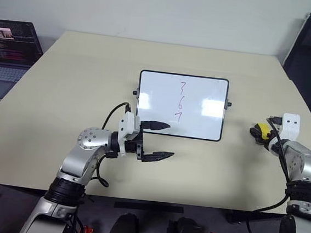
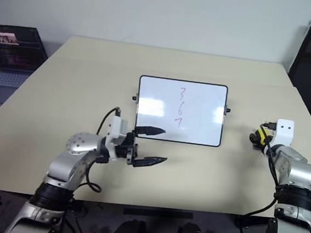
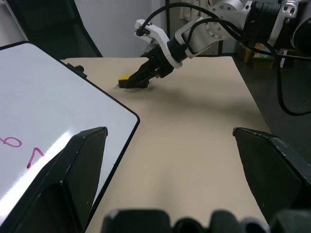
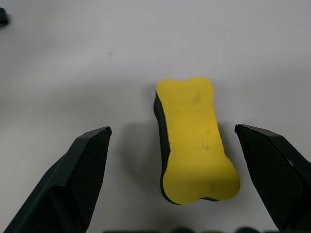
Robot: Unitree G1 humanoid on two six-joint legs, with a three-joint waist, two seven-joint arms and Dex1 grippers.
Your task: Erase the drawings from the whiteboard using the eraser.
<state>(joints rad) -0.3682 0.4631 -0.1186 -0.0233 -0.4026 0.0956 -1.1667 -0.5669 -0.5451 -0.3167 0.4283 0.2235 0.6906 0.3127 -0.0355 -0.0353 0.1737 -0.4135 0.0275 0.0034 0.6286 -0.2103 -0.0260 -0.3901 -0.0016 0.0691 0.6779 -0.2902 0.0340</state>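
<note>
Pickup step: the right pincer (image 4: 172, 141), spread wide, straddles the yellow eraser (image 4: 197, 141) near the tabletop's (image 1: 82, 76) right edge, so closing should come next, while the left pincer (image 1: 156, 141) is spread near the whiteboard (image 1: 157, 103).

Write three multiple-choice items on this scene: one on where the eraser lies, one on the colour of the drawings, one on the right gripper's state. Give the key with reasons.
1. Where does the eraser lie?
A. On the whiteboard
B. On the table, off the whiteboard's right side
C. On the laptop

2. What colour are the drawings on the whiteboard?
A. Red
B. Blue
C. Green

3. How does the right gripper stand?
A. Shut on the eraser
B. Shut and empty
C. Open, a finger on each side of the eraser

Key:
1 B: the head views show the yellow block on the bare table, apart from the board's right knob.
2 A: the stacked digits are thin red marker strokes.
3 C: the right wrist view shows both black fingers spread wide, with gaps to the eraser.
</note>
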